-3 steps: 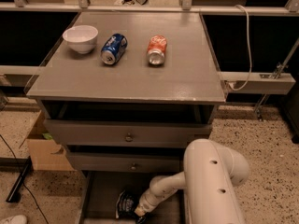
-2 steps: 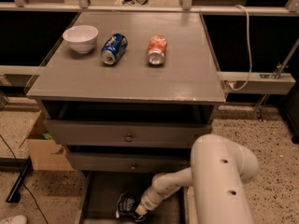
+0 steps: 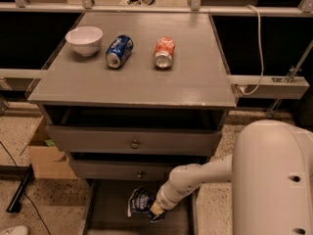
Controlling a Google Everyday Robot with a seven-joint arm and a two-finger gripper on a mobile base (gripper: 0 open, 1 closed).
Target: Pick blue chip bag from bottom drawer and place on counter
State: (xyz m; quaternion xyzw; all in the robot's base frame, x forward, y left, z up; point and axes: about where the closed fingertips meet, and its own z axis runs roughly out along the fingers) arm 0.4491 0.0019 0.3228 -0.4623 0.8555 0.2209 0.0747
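The blue chip bag (image 3: pixel 139 202), dark navy foil with white lettering, is over the open bottom drawer (image 3: pixel 105 214) of the grey cabinet. My gripper (image 3: pixel 156 211) is at the bag's right edge, shut on it and holding it well above the drawer floor. My white arm (image 3: pixel 195 177) reaches down to it from the lower right. The counter (image 3: pixel 146 84) is the grey cabinet top above.
On the counter lie a white bowl (image 3: pixel 84 39), a blue soda can (image 3: pixel 119 51) and an orange soda can (image 3: pixel 164 52). Two upper drawers with knobs (image 3: pixel 134 144) stand closed above the bag. A cardboard box (image 3: pixel 46 155) is on the floor to the left.
My gripper and the blue chip bag have risen a lot and shifted right over the bottom drawer. My arm's body has moved right.
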